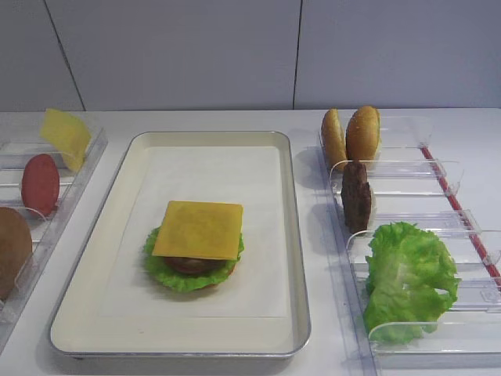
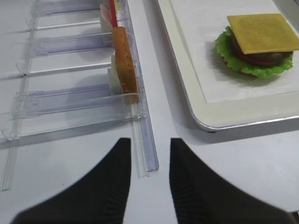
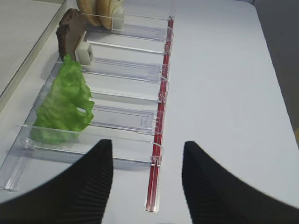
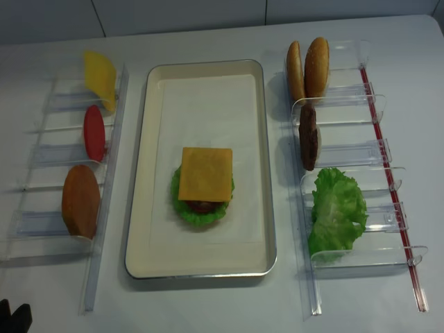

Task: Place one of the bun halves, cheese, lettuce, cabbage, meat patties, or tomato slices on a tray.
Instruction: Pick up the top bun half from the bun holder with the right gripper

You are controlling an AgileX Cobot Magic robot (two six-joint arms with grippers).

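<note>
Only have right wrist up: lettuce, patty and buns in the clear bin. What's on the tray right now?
Observer: The tray holds one stack near its middle: a top cheese slice over a meat patty, with a lettuce leaf underneath. No bun top on it yet.
Operator: What's left in the bin on the other side?
Observer: The left bin has a spare cheese slice at the far end, a tomato slice in the middle and a breaded patty nearest the front, all standing on edge.
</note>
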